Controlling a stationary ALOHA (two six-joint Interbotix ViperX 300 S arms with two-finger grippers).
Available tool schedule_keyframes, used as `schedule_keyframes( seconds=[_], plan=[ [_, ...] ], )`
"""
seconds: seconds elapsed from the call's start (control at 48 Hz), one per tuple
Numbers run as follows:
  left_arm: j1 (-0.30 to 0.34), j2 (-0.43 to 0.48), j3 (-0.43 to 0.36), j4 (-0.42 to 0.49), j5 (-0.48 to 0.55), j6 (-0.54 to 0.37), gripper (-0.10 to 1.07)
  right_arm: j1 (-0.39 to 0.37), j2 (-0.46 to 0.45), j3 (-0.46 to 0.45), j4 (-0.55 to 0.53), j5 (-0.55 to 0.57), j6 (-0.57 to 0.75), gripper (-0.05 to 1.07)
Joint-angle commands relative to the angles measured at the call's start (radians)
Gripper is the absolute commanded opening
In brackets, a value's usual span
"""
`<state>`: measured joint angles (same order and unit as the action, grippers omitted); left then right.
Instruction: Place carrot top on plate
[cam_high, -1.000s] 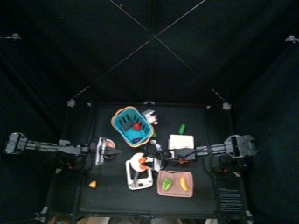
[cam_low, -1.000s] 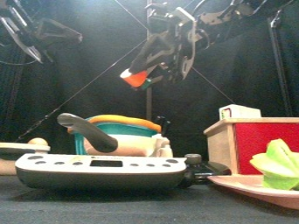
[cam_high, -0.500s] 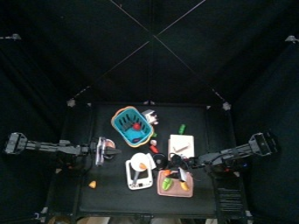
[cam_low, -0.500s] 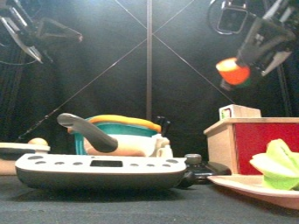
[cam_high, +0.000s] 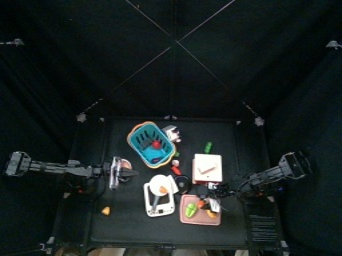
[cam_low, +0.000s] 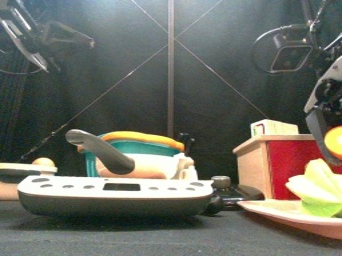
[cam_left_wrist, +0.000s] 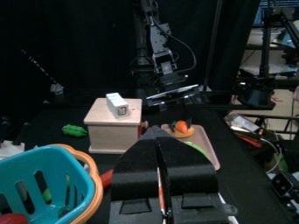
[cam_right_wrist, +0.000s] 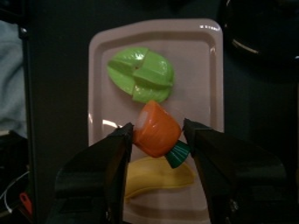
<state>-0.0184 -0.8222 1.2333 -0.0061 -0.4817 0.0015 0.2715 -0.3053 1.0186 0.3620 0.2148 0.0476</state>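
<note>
Containers first. The teal basket (cam_high: 150, 142) sits toward 12 o'clock on the desk (cam_high: 107, 190), and from above there's a small red piece inside it with something pale alongside; I can't name either. The plate (cam_high: 162, 186), the little round white dish, lies just at 6 o'clock of the basket, with a grey device (cam_low: 120, 192) just beyond it toward the front edge. An orange piece sits on the plate. At about 4 o'clock of the plate is the pink tray (cam_right_wrist: 205, 52), holding a green cut piece (cam_right_wrist: 142, 72) at one end and a yellow piece (cam_right_wrist: 158, 178) at the other. A wooden box (cam_low: 283, 160) with a red side stands just behind the tray.

Now the fingers. The right gripper (cam_right_wrist: 160, 129) is clamped on the carrot top (cam_right_wrist: 156, 133): the two fingers (cam_right_wrist: 111, 156) press on either side of the orange chunk, its green stub poking out below. It hangs in the air over the pink tray, between the green piece and the yellow one, clear of the tray's surface in the front view. So the carrot top is over the tray, well apart from the white plate.

The left gripper (cam_left_wrist: 162, 147) rests at 9 o'clock, near the basket, fingers together and holding nothing.
</note>
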Motion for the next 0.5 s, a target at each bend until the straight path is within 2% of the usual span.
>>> schedule_keyframes(
  seconds=[0.0,0.188,0.354,0.479],
  plan=[
    [0.003,0.003,-0.014,-0.002,-0.009,-0.002,-0.02,0.002,0.037,-0.031,0.003,0.006,-0.002,0.65],
    [0.002,0.003,-0.011,-0.002,-0.009,-0.002,-0.02,0.002,0.124,-0.057,0.008,0.008,0.0,0.68],
    [0.002,0.002,-0.009,-0.002,-0.009,-0.002,-0.02,-0.002,0.169,-0.083,0.0,0.029,-0.002,0.8],
    [0.002,0.002,-0.008,-0.002,-0.009,-0.002,-0.02,-0.003,0.164,-0.084,0.0,0.049,0.0,0.88]
  ],
)
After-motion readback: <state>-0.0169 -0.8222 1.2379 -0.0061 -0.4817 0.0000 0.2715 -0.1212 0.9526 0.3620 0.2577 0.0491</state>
